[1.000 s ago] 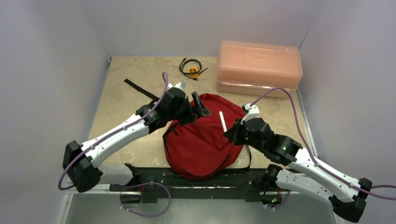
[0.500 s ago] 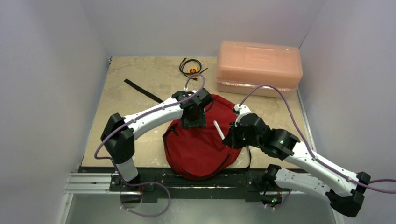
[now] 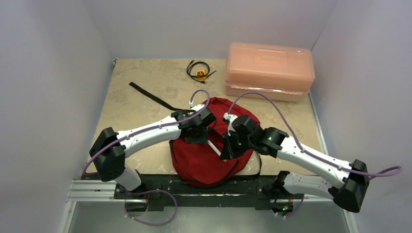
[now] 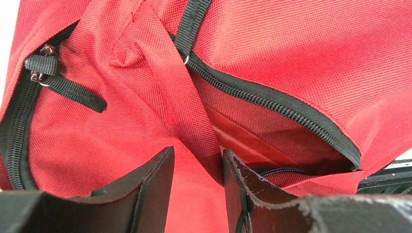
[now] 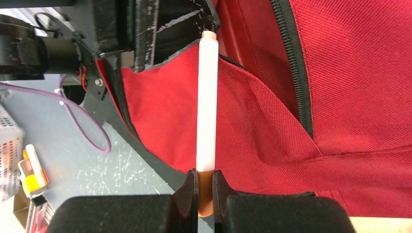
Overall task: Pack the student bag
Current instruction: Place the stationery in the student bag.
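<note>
The student bag (image 3: 209, 155), dark red with black zippers, lies at the table's near edge. My left gripper (image 3: 197, 136) rests on its upper left. In the left wrist view the gripper (image 4: 198, 160) is open, its jaws partly closed on either side of a fabric fold at the edge of an unzipped pocket (image 4: 291, 145). The fold touches the right finger; a gap shows beside the left one. My right gripper (image 5: 205, 182) is shut on the orange end of a white pen (image 5: 206, 107). The pen (image 3: 214, 147) points at the left gripper over the bag (image 5: 359, 97).
A pink translucent box (image 3: 268, 70) stands at the back right. A coiled black cable (image 3: 199, 71) lies at the back centre, and a black strap (image 3: 148, 93) runs from the bag toward the back left. A black rail (image 3: 160, 187) borders the near edge.
My left gripper came down onto the bag and its jaws narrowed around the pocket's edge. My right arm swung left and lowered the pen toward that pocket.
</note>
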Robot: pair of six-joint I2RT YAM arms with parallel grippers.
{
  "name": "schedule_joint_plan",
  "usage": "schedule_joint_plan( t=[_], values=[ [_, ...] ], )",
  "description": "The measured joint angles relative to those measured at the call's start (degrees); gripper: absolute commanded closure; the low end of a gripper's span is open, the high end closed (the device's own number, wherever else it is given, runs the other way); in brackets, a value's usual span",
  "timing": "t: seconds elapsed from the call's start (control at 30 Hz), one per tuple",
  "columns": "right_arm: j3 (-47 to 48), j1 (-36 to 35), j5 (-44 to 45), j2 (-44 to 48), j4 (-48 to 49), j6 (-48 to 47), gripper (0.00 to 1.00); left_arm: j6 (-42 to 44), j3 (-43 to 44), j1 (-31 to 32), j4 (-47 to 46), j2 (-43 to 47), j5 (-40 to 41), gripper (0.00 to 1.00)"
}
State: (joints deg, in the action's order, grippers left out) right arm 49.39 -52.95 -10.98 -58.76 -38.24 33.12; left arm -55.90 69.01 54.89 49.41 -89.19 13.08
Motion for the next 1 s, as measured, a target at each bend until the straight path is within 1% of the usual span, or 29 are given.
schedule_joint_plan(
  t=[0.17,0.33,0.57,0.63,0.67,0.73,0.77,0.83,0.87,0.9,0.93,1.0],
  values=[
    [0.0,0.0,-0.3,-6.3,2.8,2.7,1.00,0.0,-1.6,0.0,-2.5,0.0,0.0,0.60],
    [1.7,0.0,7.1,-13.2,5.9,6.3,1.00,0.5,-2.8,0.0,-5.4,0.7,-0.1,0.60],
    [6.1,0.6,17.3,-19.1,8.6,9.5,1.00,1.1,-8.0,0.0,-10.0,6.3,-0.1,0.61],
    [6.1,0.6,19.4,-18.9,10.4,9.5,0.95,1.2,-8.7,0.0,-11.1,7.4,-0.1,0.63],
    [6.1,0.6,20.3,-18.8,11.6,9.0,0.90,1.3,-9.0,0.0,-11.6,7.8,-0.1,0.63],
    [5.7,0.6,22.1,-19.0,15.0,6.6,0.81,1.6,-10.5,0.0,-13.3,9.2,-0.4,0.63],
    [5.1,0.5,22.9,-19.0,17.0,5.1,0.78,1.7,-11.3,0.0,-13.9,9.9,-0.4,0.63],
    [4.2,0.3,24.7,-19.7,19.8,1.7,0.71,2.0,-13.2,0.0,-15.1,12.2,-0.4,0.62],
    [4.2,0.3,26.0,-20.7,21.0,-0.1,0.64,2.1,-13.9,0.0,-15.3,13.5,-0.5,0.62],
    [4.3,0.3,27.5,-21.9,22.1,-1.6,0.54,2.2,-14.3,0.0,-15.4,14.6,-0.5,0.62],
    [4.5,0.2,28.7,-22.8,22.5,-2.7,0.47,2.3,-14.6,0.0,-15.5,15.9,-0.4,0.62],
    [5.0,-0.2,31.5,-24.5,22.1,-5.4,0.35,2.7,-15.3,0.0,-15.5,19.1,-0.2,0.60]
  ],
)
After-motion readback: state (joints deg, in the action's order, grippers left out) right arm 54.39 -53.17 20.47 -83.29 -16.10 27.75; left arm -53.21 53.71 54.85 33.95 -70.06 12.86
